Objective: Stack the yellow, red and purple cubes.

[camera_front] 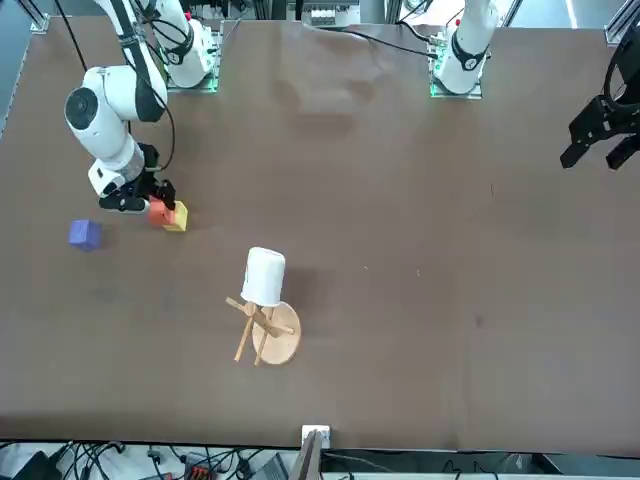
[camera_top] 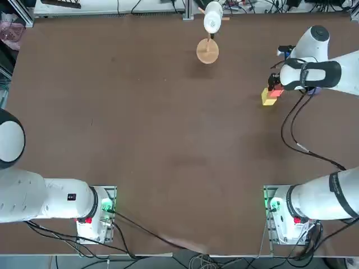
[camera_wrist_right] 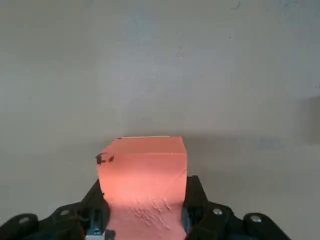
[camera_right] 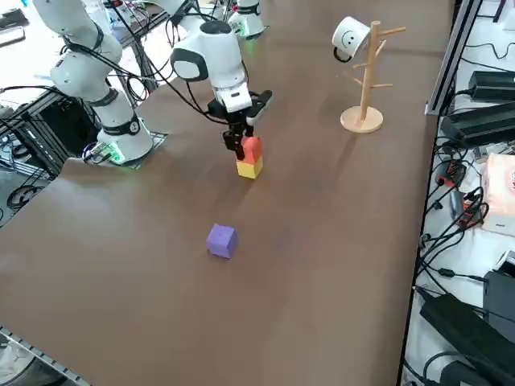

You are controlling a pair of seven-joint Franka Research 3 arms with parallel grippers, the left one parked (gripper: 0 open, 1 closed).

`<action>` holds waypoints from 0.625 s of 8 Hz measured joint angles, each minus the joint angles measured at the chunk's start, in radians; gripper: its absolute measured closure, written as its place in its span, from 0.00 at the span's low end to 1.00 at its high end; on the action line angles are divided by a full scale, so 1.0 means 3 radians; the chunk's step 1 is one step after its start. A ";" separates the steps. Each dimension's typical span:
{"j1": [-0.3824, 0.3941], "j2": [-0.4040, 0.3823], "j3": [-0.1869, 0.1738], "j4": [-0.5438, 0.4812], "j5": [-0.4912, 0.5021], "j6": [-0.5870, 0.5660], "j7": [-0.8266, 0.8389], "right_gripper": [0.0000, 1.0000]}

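My right gripper (camera_right: pixel 241 145) is shut on the orange-red cube (camera_right: pixel 251 149) and holds it right over the yellow cube (camera_right: pixel 249 168). The two look in contact, though I cannot tell if the red one rests its weight. From overhead the red cube (camera_top: pixel 276 92) shows just past the yellow cube (camera_top: pixel 268 97), at the table's right side. Between my fingers (camera_wrist_right: pixel 197 200) the wrist view shows only the red cube (camera_wrist_right: pixel 142 167); the yellow one is hidden there. The purple cube (camera_right: pixel 221 240) lies alone on the table, apart from the pair, also seen as the purple cube (camera_front: pixel 85 234).
A wooden stand (camera_top: pixel 207 51) with a round base carries a white mug (camera_top: pixel 212 17) at the far middle of the table. The same stand (camera_right: pixel 362 119) is well away from the cubes. Cables run from my arm's base across the near right of the table.
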 joint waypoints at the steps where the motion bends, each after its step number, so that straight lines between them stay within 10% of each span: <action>1: 0.0000 0.0000 0.0004 -0.0004 0.0000 0.0000 0.0000 0.31; 5: 0.0000 0.0000 0.0010 -0.0036 0.0000 0.0000 -0.0001 0.33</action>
